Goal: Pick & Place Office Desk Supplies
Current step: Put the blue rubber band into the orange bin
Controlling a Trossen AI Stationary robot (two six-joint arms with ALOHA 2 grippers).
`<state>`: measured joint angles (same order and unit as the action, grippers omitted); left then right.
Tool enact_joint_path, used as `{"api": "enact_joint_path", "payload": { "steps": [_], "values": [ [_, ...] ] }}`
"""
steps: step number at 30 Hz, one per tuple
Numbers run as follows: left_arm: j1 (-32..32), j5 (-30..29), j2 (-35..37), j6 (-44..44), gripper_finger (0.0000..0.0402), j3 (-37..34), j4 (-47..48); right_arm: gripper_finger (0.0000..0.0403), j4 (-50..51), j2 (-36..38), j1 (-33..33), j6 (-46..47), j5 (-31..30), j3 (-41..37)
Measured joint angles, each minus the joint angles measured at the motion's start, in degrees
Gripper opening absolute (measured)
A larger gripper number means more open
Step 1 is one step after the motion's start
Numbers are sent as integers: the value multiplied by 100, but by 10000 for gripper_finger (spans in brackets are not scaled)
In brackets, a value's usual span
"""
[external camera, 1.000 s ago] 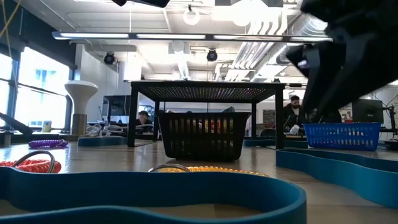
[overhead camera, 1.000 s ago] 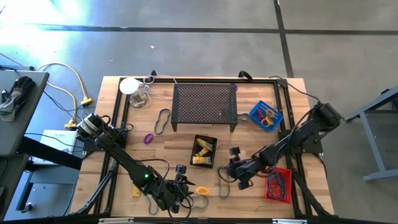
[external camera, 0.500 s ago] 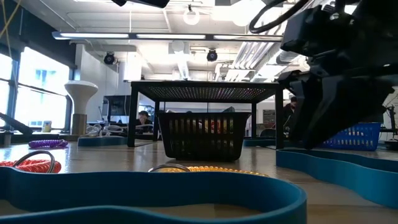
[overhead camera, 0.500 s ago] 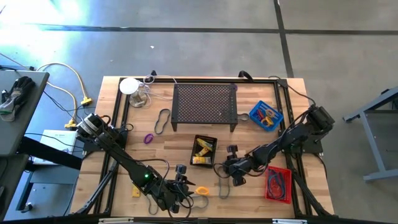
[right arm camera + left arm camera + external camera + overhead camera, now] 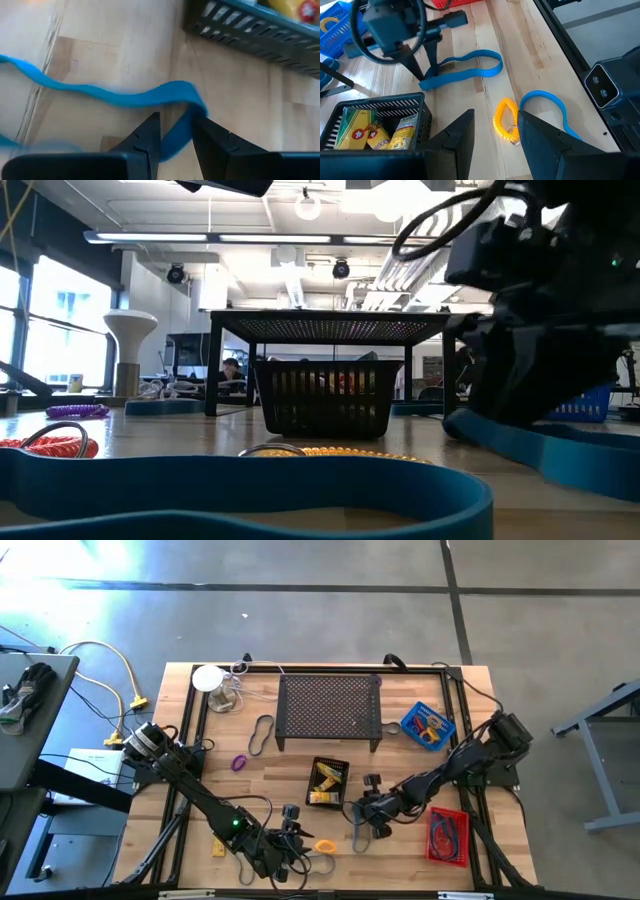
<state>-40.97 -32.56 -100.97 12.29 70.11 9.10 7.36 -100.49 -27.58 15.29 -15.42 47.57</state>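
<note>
My right gripper (image 5: 175, 132) straddles one end of a blue band loop (image 5: 120, 95), fingers narrowly parted, beside the black basket (image 5: 328, 783) mid-table. Risk, as I judge it: the floppy band slips out or snags that basket when lifted. My left gripper (image 5: 495, 132) hangs half-open and empty over the orange coil ring (image 5: 504, 120) near the front edge. Count: three baskets, several blue bands visible, one orange ring, one purple ring (image 5: 239, 762).

- The left gripper (image 5: 495, 132) hangs over the wooden table (image 5: 530, 45), its two dark fingers (image 5: 462, 132) apart and holding nothing
- An orange coiled ring (image 5: 504, 121) lies between them
- A blue band loop (image 5: 547, 107) lies beside the ring, possibly touching it
- The right gripper (image 5: 420, 75) stands on another blue band (image 5: 462, 72)
- A black basket (image 5: 380, 127) holds yellow packets (image 5: 357, 131)
</note>
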Motion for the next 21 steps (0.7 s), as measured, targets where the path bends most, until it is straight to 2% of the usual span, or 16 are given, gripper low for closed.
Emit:
{"api": "enact_joint_path", "payload": {
  "steps": [11,21],
  "values": [
    [0,-1,0,7,142,0,7,96,-198,-246,57,-9,60,12],
    [0,-2,0,13,142,-2,13,89,-229,184,-76,-49,94,-17]
  ]
}}
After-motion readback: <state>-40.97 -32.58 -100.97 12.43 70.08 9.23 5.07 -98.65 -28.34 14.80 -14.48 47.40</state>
